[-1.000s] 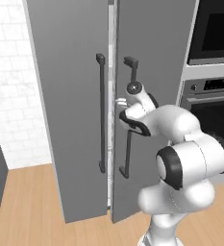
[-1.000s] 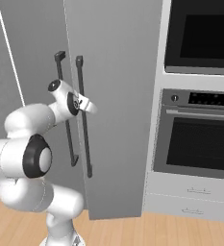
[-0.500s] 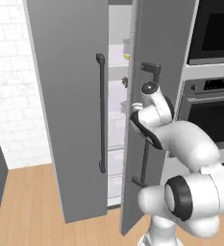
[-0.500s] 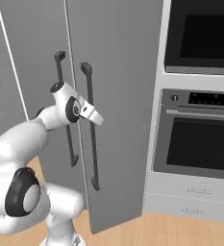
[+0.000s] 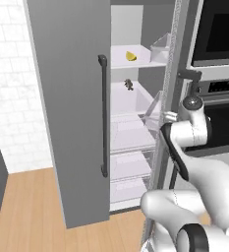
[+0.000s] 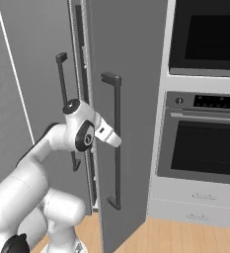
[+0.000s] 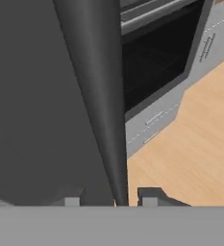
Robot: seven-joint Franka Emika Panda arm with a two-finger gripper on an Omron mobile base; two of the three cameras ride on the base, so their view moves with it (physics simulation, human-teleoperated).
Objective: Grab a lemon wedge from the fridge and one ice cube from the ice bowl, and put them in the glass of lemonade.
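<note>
The grey fridge [image 5: 67, 98] has its right door [image 6: 131, 74] swung out, edge-on in the left base view. My gripper [image 6: 117, 144] is open around that door's black bar handle [image 6: 117, 108], about halfway down. In the hand view the bar [image 7: 96, 96] runs down between my fingertips [image 7: 149, 198]. Inside, the small yellow lemon wedge [image 5: 130, 56] lies on the upper white shelf. A small dark brownish lump [image 5: 128, 84] sits one shelf lower. The ice bowl and the glass of lemonade are out of view.
The black wall oven [image 6: 210, 143] stands right of the fridge, close to the open door. A clear box [image 5: 161, 47] is fixed to the inside of the open door, right of the wedge. Clear drawers [image 5: 150, 112] fill the lower fridge. The left door with its handle [image 5: 103, 118] is shut.
The right fridge door has swung from almost shut to wide open, with my gripper staying on its handle. The shelves and the lemon wedge have come into sight.
</note>
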